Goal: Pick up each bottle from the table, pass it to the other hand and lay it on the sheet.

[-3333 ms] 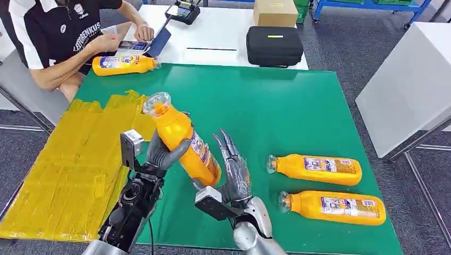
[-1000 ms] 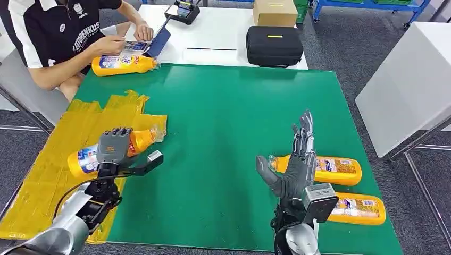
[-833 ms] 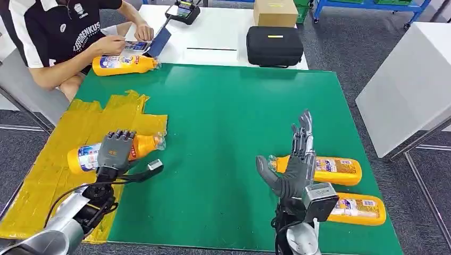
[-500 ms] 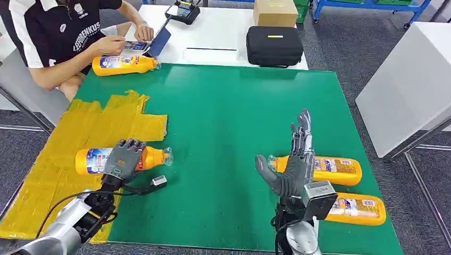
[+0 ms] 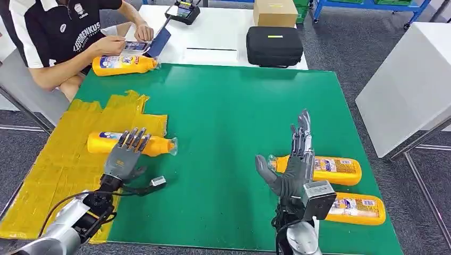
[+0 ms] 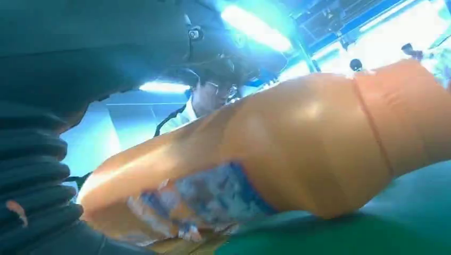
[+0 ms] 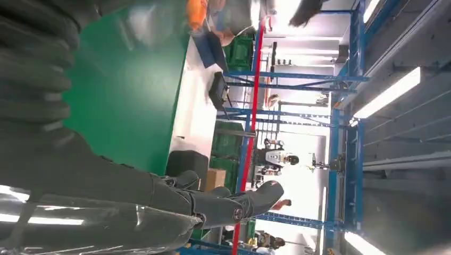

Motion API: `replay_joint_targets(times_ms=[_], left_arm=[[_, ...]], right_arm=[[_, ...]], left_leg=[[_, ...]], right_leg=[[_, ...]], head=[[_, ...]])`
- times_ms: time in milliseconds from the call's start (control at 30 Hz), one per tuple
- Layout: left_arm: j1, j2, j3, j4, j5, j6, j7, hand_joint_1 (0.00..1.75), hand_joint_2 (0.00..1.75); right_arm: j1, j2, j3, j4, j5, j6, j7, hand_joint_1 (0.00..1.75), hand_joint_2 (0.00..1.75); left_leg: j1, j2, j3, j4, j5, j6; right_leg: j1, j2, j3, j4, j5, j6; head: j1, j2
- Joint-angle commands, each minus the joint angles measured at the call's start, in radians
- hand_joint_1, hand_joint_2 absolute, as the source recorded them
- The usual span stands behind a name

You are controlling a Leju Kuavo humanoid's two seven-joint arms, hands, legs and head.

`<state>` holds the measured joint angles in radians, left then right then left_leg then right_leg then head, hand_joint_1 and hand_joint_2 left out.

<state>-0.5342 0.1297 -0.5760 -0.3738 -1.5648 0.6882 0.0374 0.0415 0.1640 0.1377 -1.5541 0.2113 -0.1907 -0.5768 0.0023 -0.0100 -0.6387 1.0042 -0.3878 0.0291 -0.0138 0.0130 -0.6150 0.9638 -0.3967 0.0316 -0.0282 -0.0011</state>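
An orange bottle [image 5: 109,143] lies on its side, body on the yellow sheet [image 5: 58,175] and clear cap over the green mat [image 5: 234,111]. My left hand [image 5: 125,158] is just on the near side of it, fingers spread and overlapping its middle, gripping nothing. The left wrist view has the same bottle [image 6: 266,159] very close. Two more orange bottles [image 5: 319,170] [image 5: 353,208] lie on the mat at the right. My right hand [image 5: 291,164] stands upright beside them, fingers straight, empty; its fingers [image 7: 213,204] also appear in the right wrist view.
A fourth orange bottle [image 5: 123,65] lies at the mat's far left corner, next to a seated person [image 5: 64,37] handling a device. A black case [image 5: 274,45] and a cardboard box [image 5: 275,11] sit on the white table beyond. Another white table [image 5: 409,79] stands at the right.
My left hand carried the bottle to the sheet, laid it flat and let go, its fingers now spread. The right hand drew back to the right and has stayed still since.
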Motion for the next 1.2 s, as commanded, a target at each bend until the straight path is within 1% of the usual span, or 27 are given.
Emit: replay_joint_targets(times_ms=[33, 67, 133, 200, 233, 267, 333, 367, 400, 433, 467, 500, 533, 600, 633, 667, 700, 733, 767, 800, 867, 900, 933, 1000, 1033, 1067, 1200], left_arm=[[-0.017, -0.021, -0.004, 0.055, -0.005, 0.010, 0.044, 0.00, 1.75], [-0.012, -0.023, 0.018, 0.034, -0.006, 0.010, 0.035, 0.00, 1.75], [-0.003, -0.026, 0.043, -0.008, -0.006, 0.010, 0.013, 0.00, 1.75], [0.044, -0.042, 0.150, -0.165, -0.006, 0.010, -0.073, 0.00, 1.75], [0.052, -0.047, 0.158, -0.217, -0.006, 0.010, -0.084, 0.00, 1.75], [0.057, -0.053, 0.164, -0.249, -0.006, 0.010, -0.093, 0.00, 1.75], [0.050, -0.070, 0.171, -0.253, -0.006, 0.010, -0.101, 0.00, 1.75], [0.064, -0.083, 0.208, -0.299, 0.012, 0.010, -0.146, 0.00, 1.75], [0.094, -0.109, 0.287, -0.390, 0.038, 0.010, -0.247, 0.00, 0.00], [0.100, -0.131, 0.323, -0.411, 0.043, 0.010, -0.293, 0.00, 0.00], [0.117, -0.185, 0.407, -0.466, 0.133, 0.010, -0.460, 0.00, 0.00], [0.120, -0.200, 0.434, -0.473, 0.144, 0.010, -0.493, 0.00, 0.00], [0.120, -0.200, 0.434, -0.473, 0.144, 0.010, -0.493, 0.00, 0.00], [0.120, -0.200, 0.434, -0.473, 0.144, 0.010, -0.493, 0.00, 0.00], [0.119, -0.237, 0.466, -0.472, 0.174, 0.010, -0.554, 0.00, 0.00], [0.119, -0.263, 0.497, -0.464, 0.262, 0.010, -0.660, 0.00, 0.00], [0.118, -0.269, 0.515, -0.461, 0.288, 0.010, -0.695, 0.00, 0.00], [0.107, -0.240, 0.315, -0.467, 0.613, -0.011, -0.736, 0.00, 0.00], [0.111, -0.205, 0.223, -0.519, 0.765, -0.041, -0.736, 0.00, 1.75], [0.134, -0.166, 0.141, -0.645, 0.933, -0.114, -0.736, 0.00, 1.75], [0.164, -0.113, 0.069, -0.812, 1.109, -0.205, -0.736, 0.00, 1.75], [0.188, -0.082, 0.035, -0.923, 1.203, -0.261, -0.736, 0.00, 1.75], [0.202, -0.074, 0.028, -0.972, 1.252, -0.293, -0.736, 0.00, 1.75], [0.241, -0.065, 0.039, -1.092, 1.381, -0.401, -0.736, 0.00, 1.75], [0.254, -0.066, 0.051, -1.116, 1.394, -0.429, -0.736, 0.00, 1.75], [0.266, -0.072, 0.064, -1.144, 1.420, -0.484, -0.736, 0.00, 1.75], [0.266, -0.072, 0.064, -1.144, 1.420, -0.484, -0.736, 0.00, 1.75]], right_arm=[[-0.003, -0.001, -0.019, 0.030, 0.005, -0.002, 0.013, 0.00, 1.75], [0.003, 0.001, -0.021, 0.023, 0.008, -0.003, 0.014, 0.00, 1.75], [0.010, 0.002, -0.024, 0.015, 0.011, -0.005, 0.016, 0.00, 1.75], [0.020, 0.008, -0.034, 0.003, 0.017, -0.008, 0.020, 0.00, 1.75], [0.023, 0.008, -0.037, -0.001, 0.020, -0.009, 0.022, 0.00, 1.75], [0.024, 0.008, -0.038, -0.001, 0.021, -0.009, 0.023, 0.00, 1.75], [0.024, 0.008, -0.040, 0.000, 0.021, -0.010, 0.023, 0.00, 1.75], [0.025, 0.010, -0.042, 0.000, 0.021, -0.011, 0.023, 0.00, 1.75], [0.027, 0.011, -0.044, -0.002, 0.025, -0.011, 0.024, 0.00, 1.75], [0.027, 0.011, -0.045, -0.003, 0.026, -0.012, 0.024, 0.00, 1.75], [0.028, 0.012, -0.047, -0.005, 0.032, -0.014, 0.025, 0.00, 1.75], [0.028, 0.011, -0.047, -0.007, 0.035, -0.016, 0.025, 0.00, 1.75], [0.028, 0.011, -0.047, -0.007, 0.035, -0.016, 0.025, 0.00, 1.75], [0.028, 0.011, -0.047, -0.007, 0.035, -0.016, 0.025, 0.00, 1.75], [0.029, 0.011, -0.049, -0.013, 0.044, -0.022, 0.025, 0.00, 1.75], [0.031, 0.010, -0.050, -0.017, 0.070, -0.042, 0.024, 0.00, 1.75], [0.031, 0.011, -0.050, -0.020, 0.078, -0.049, 0.022, 0.00, 1.75], [0.034, 0.006, -0.050, -0.032, 0.152, -0.110, 0.019, 0.00, 1.75], [0.036, 0.002, -0.048, -0.040, 0.187, -0.139, 0.021, 0.00, 1.75], [0.038, -0.004, -0.047, -0.054, 0.243, -0.181, 0.027, 0.00, 1.75], [0.043, -0.019, -0.047, -0.078, 0.323, -0.222, 0.047, 0.00, 1.75], [0.045, -0.030, -0.047, -0.088, 0.391, -0.247, 0.068, 0.00, 1.75], [0.046, -0.036, -0.048, -0.092, 0.424, -0.252, 0.080, 0.00, 1.75], [0.042, -0.062, -0.054, -0.088, 0.576, -0.263, 0.147, 0.00, 1.75], [0.037, -0.068, -0.055, -0.089, 0.630, -0.251, 0.182, 0.00, 1.75], [0.032, -0.100, -0.051, -0.085, 0.730, -0.196, 0.248, 0.00, 1.75], [0.032, -0.100, -0.051, -0.085, 0.730, -0.196, 0.248, 0.00, 1.75]], left_leg=[[0.000, 0.000, 0.004, -0.001, -0.002, -0.001], [0.000, 0.000, 0.009, 0.000, -0.005, -0.002], [0.000, 0.000, 0.004, -0.001, -0.002, -0.001], [0.000, 0.000, 0.006, 0.000, -0.003, -0.002], [0.000, -0.001, 0.007, 0.000, -0.004, -0.002], [0.000, -0.002, 0.003, 0.000, -0.002, -0.001], [0.000, -0.002, 0.002, 0.000, -0.002, -0.001], [0.000, -0.002, 0.004, 0.001, -0.003, -0.001], [0.000, -0.004, 0.005, 0.001, -0.004, -0.001], [0.000, -0.003, 0.002, 0.000, -0.002, -0.001], [0.000, -0.002, 0.003, 0.000, -0.002, -0.001], [-0.001, -0.001, 0.002, 0.000, -0.002, -0.001], [-0.001, -0.004, 0.003, 0.001, -0.003, -0.001], [-0.001, -0.001, 0.004, 0.001, -0.003, -0.001], [-0.001, -0.001, 0.003, 0.000, -0.002, -0.001], [-0.001, 0.000, 0.005, 0.001, -0.004, -0.002], [0.000, 0.001, 0.003, 0.000, -0.002, -0.001], [-0.001, 0.000, 0.006, 0.001, -0.004, -0.002], [-0.001, 0.000, 0.003, 0.000, -0.002, -0.001], [-0.001, -0.003, 0.004, 0.001, -0.003, -0.002], [-0.001, -0.004, 0.004, 0.002, -0.004, -0.002], [0.000, 0.000, 0.001, 0.001, -0.002, -0.001], [0.000, 0.001, 0.004, 0.002, -0.005, -0.002], [0.000, 0.002, 0.001, 0.001, -0.002, -0.001], [0.000, 0.002, 0.004, 0.001, -0.004, -0.002], [0.000, 0.001, 0.002, 0.000, -0.003, -0.001], [0.000, 0.002, 0.003, 0.000, -0.003, -0.001]], right_leg=[[0.000, -0.001, 0.004, -0.001, -0.002, -0.001], [0.000, -0.002, 0.009, 0.000, -0.005, -0.002], [0.000, -0.001, 0.004, -0.001, -0.002, -0.001], [0.000, -0.002, 0.006, 0.000, -0.003, -0.001], [0.000, -0.003, 0.007, 0.001, -0.005, -0.002], [0.000, -0.003, 0.003, 0.000, -0.002, -0.001], [0.000, -0.003, 0.003, 0.000, -0.002, -0.001], [0.000, -0.004, 0.004, 0.001, -0.004, -0.001], [0.000, -0.006, 0.006, 0.001, -0.005, -0.001], [0.000, -0.004, 0.003, 0.000, -0.003, -0.001], [0.000, -0.004, 0.004, 0.000, -0.003, -0.001], [0.000, -0.002, 0.002, 0.000, -0.002, -0.001], [-0.001, -0.005, 0.004, 0.001, -0.004, -0.001], [0.000, -0.003, 0.005, 0.001, -0.004, -0.001], [0.000, -0.002, 0.003, 0.000, -0.002, -0.001], [0.000, -0.002, 0.006, 0.001, -0.004, -0.001], [0.000, -0.001, 0.003, 0.000, -0.002, -0.001], [0.000, -0.003, 0.006, 0.001, -0.004, -0.002], [0.000, -0.002, 0.003, 0.000, -0.002, -0.001], [0.000, -0.005, 0.005, 0.001, -0.003, -0.001], [0.000, -0.006, 0.004, 0.002, -0.005, -0.001], [0.001, -0.001, 0.001, 0.000, -0.001, -0.001], [0.001, -0.001, 0.004, 0.002, -0.004, -0.002], [0.001, 0.000, 0.001, 0.000, -0.001, -0.001], [0.000, 0.000, 0.003, 0.001, -0.003, -0.001], [0.000, 0.000, 0.002, 0.000, -0.002, -0.001], [0.000, 0.000, 0.003, 0.000, -0.002, -0.001]], head=[[0.000, 0.000], [0.000, 0.000], [0.000, 0.000], [0.000, 0.000], [0.000, 0.000], [0.000, 0.000], [0.000, 0.000], [0.000, 0.000], [0.000, 0.000], [0.000, 0.000], [0.000, 0.000], [0.000, 0.000], [0.000, 0.000], [0.000, 0.000], [0.000, 0.000], [0.000, 0.000], [0.000, 0.000], [0.000, 0.000], [0.000, 0.000], [0.000, 0.000], [0.000, 0.000], [0.000, 0.000], [0.000, 0.000], [0.000, 0.000], [0.000, 0.000], [0.000, 0.000], [0.000, 0.000]])
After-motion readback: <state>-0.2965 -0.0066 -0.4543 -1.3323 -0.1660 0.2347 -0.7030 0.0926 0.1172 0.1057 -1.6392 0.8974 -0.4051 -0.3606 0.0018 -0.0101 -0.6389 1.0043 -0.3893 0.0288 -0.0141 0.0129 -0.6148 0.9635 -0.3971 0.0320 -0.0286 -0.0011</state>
